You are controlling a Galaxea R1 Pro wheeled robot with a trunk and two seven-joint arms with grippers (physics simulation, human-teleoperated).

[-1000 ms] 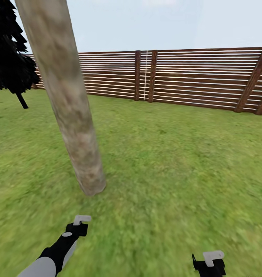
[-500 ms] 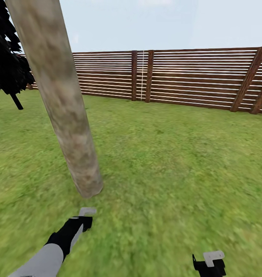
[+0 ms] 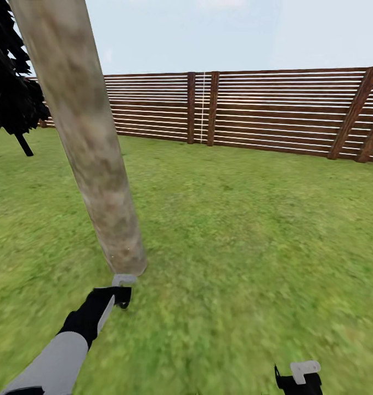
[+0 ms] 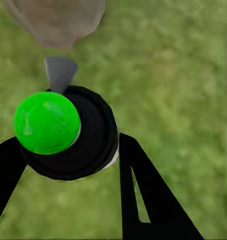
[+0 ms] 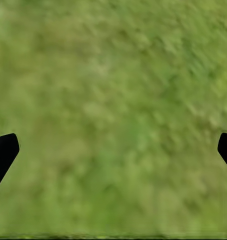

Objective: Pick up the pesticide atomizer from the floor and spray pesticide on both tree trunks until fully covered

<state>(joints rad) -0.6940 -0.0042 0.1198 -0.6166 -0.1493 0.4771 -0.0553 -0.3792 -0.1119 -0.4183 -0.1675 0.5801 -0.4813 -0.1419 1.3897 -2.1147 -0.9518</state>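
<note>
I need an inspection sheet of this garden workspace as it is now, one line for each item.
Surface: green grass.
Job's things: tree trunk ahead-left; black round object with green ball, seemingly the atomizer, its grey nozzle toward the trunk base; no mist seen.
Clutter: nothing seen.
Grippers: left gripper shut on the atomizer, close to the trunk base; right gripper open above grass.
Cables: nothing seen.
Surroundings: slat fence ahead; dark tree far left.

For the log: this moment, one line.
left gripper: holding green-knobbed black atomizer, nozzle at mottled grey-tan tree trunk base | right gripper: open over grass
</note>
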